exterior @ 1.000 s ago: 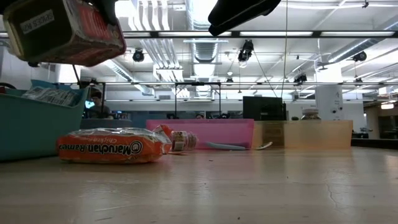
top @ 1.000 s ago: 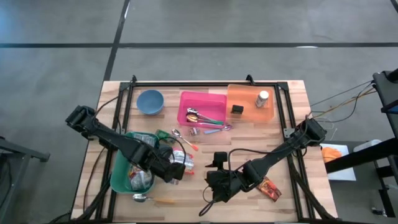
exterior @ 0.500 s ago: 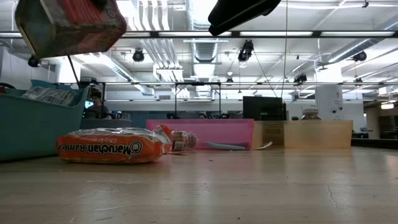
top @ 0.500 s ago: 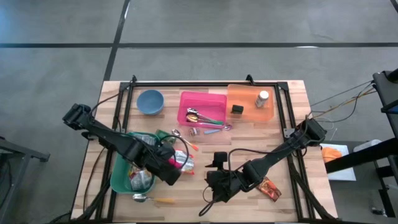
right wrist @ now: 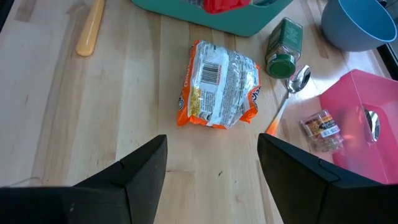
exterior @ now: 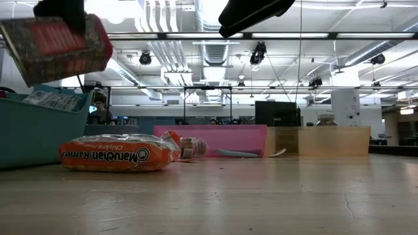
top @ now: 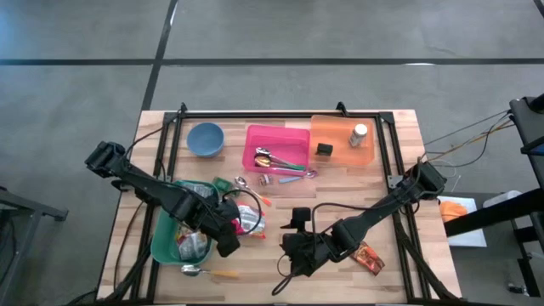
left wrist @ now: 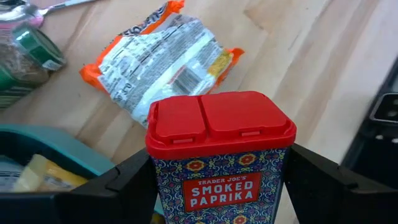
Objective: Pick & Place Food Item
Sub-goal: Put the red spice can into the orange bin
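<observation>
My left gripper is shut on a patterned smoked paprika tin with a red lid. In the low view the tin hangs high, beside the right wall of the teal bin. An orange ramen packet lies flat on the table just right of the bin. My right gripper hovers open over the table's near middle, with nothing between its fingers. My left gripper pinches the paprika tin between its two fingers, one finger on each narrow side, below the red lid. The fingers slant steeply down from above. The tin is lifted clear of table and bin and is tilted in the low view.
A pink bin with cutlery, an orange bin and a blue bowl line the far side. A green jar and a spoon lie near the ramen. A small packet lies beside the right arm.
My left gripper has rolled about its own axis with the paprika tin and shifted slightly toward the teal bin. The tin has turned about in the air, now tilted the other way, still clear of everything.
</observation>
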Controlling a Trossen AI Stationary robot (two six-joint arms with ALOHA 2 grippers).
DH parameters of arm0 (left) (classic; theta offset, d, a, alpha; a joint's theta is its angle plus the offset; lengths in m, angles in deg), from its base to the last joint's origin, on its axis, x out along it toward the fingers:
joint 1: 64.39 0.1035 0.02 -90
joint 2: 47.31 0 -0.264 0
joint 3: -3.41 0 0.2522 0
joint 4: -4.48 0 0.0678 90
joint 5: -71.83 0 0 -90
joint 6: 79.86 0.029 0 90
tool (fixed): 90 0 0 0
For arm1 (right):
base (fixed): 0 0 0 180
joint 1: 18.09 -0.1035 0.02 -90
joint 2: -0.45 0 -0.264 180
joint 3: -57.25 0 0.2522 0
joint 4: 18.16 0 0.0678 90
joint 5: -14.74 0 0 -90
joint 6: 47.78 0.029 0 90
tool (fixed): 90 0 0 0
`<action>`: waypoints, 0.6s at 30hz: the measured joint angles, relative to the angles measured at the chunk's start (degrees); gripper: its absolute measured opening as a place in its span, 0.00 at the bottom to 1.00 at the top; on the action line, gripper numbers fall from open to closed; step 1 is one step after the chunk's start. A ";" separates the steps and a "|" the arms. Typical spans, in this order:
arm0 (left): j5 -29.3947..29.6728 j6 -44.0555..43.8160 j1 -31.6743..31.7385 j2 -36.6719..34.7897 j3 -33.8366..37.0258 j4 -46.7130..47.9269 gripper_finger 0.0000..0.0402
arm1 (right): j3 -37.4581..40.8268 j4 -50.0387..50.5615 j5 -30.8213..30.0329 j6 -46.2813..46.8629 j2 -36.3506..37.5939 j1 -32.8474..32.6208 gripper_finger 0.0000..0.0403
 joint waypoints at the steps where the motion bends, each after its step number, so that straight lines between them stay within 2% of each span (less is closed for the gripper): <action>1: 0.18 0.29 0.10 0.00 0.23 -0.18 0.69 | -0.01 0.00 0.00 0.00 0.00 0.00 0.62; 7: 1.75 4.66 0.10 0.00 0.09 -4.89 0.69 | 0.00 0.00 0.00 0.00 0.00 0.00 0.62; 18: 0.12 14.90 -0.06 -1.05 -3.46 -7.91 0.69 | 0.00 -0.02 0.00 0.00 0.00 -0.01 0.62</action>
